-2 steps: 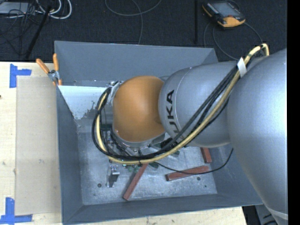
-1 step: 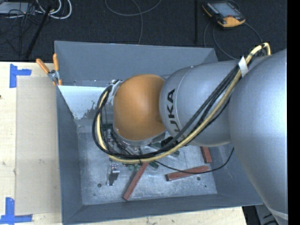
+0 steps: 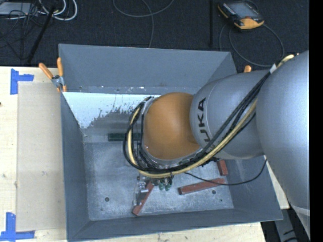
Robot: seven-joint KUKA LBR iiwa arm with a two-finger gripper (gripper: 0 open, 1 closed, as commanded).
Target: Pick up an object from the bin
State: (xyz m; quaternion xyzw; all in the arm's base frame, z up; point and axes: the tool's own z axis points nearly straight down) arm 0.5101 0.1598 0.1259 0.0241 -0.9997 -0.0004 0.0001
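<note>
Camera view: gripper [image 3: 149,186], opening indeterminable, is hanging at far end of reddish-brown flat stick [image 3: 139,204] slanting toward near edge of grey metal bin [image 3: 176,224].

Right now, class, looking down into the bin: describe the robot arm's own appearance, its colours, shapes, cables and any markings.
The arm is made of bulky, rounded silver-grey links. Black lettering reading "UKA" runs along one link. An orange domed cover caps the wrist, and black and pale yellow cables loop around it and run back along the arm.
</note>
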